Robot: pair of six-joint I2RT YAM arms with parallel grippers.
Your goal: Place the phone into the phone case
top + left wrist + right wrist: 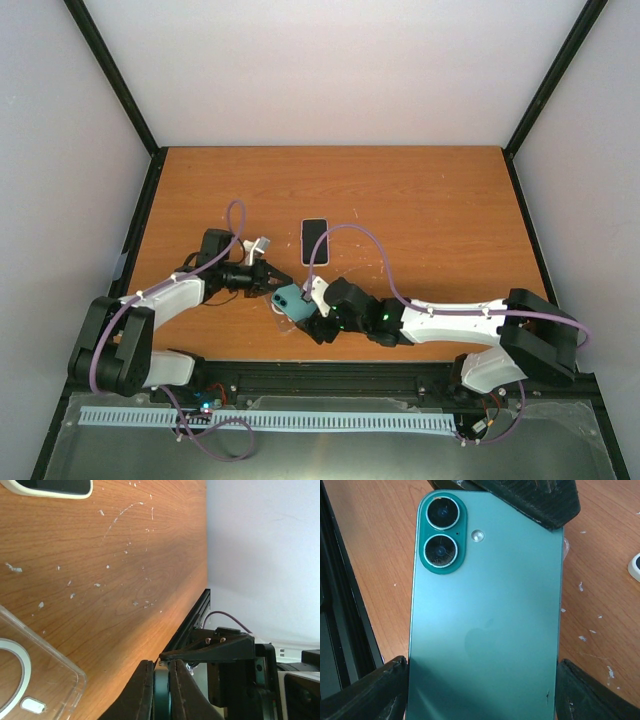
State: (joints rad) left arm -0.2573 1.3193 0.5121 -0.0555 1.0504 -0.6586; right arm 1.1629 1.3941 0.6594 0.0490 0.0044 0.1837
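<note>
At table (420, 220) near-centre | green phone (485, 630) pinched across its 2 long edges by right gripper (482, 692) fingers | left gripper (161, 695) fingers clamp its camera end, 12 o'clock | clear phone case (30, 670) flat on wood, holding nothing

Teal-green phone (485, 625): smooth satin-matt back with faint sheen; two glossy glass lenses in bright metallic rings.
Clear rectangular plastic phone case (40, 675): transparent, glossy, white ring inlaid.
Orange-brown wooden table (125, 555): smooth, visible grain, flecked with pale scuffs.
Left gripper (272, 283), black finger (530, 495): matt, coarsely ribbed.
White-rimmed black-screened second phone (315, 241): glossy glass face.
</note>
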